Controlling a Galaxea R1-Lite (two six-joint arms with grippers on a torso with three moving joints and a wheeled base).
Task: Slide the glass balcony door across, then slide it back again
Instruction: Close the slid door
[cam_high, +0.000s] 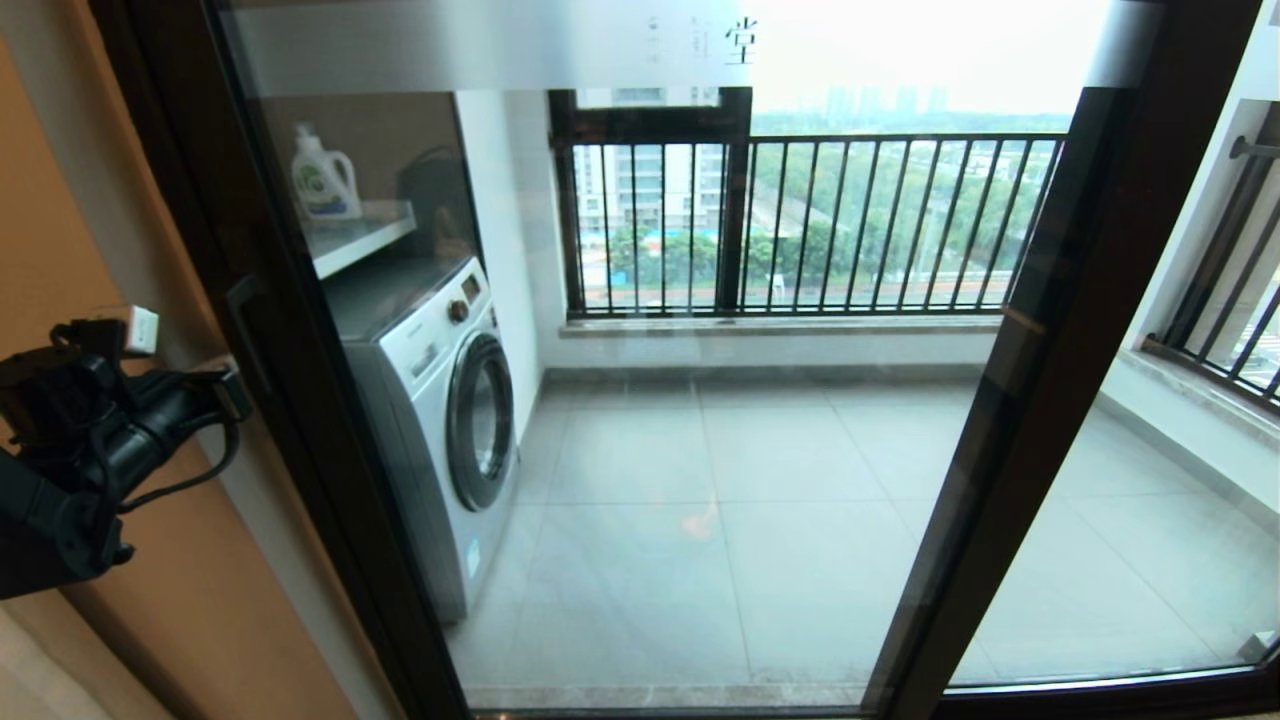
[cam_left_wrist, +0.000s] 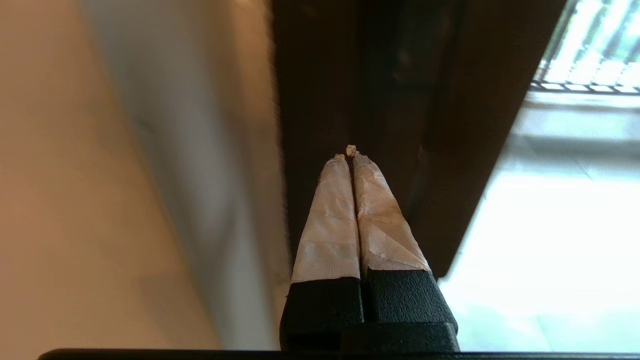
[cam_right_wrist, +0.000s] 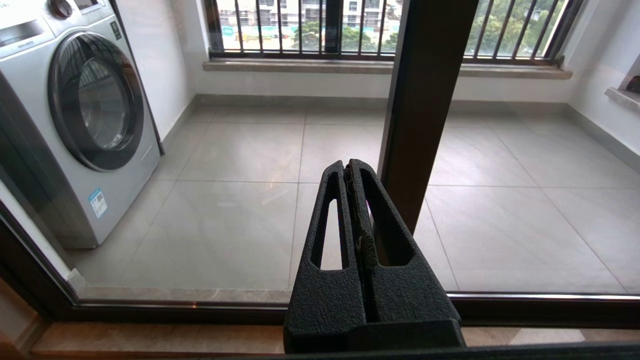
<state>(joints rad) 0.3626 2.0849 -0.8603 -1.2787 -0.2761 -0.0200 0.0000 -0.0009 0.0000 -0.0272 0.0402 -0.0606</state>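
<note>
Your left tool (cam_high: 235, 392), tips pressed together, sits at the frame's left edge, just left of the door (cam_high: 300, 400) stile and its upright handle (cam_high: 247, 330). The right tool (cam_right_wrist: 352, 170), also pressed together, is out of the head view.

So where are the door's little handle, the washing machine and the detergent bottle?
bar handle (cam_high: 245, 335), head view, mid-bar.
washing machine (cam_high: 425, 345), head view, white front panel.
detergent bottle (cam_high: 325, 180), head view, its white body.

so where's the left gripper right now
In the head view the left gripper is at the left, level with the short black bar handle on the glass balcony door frame's upright edge; in the left wrist view its fingers are closed.
</note>
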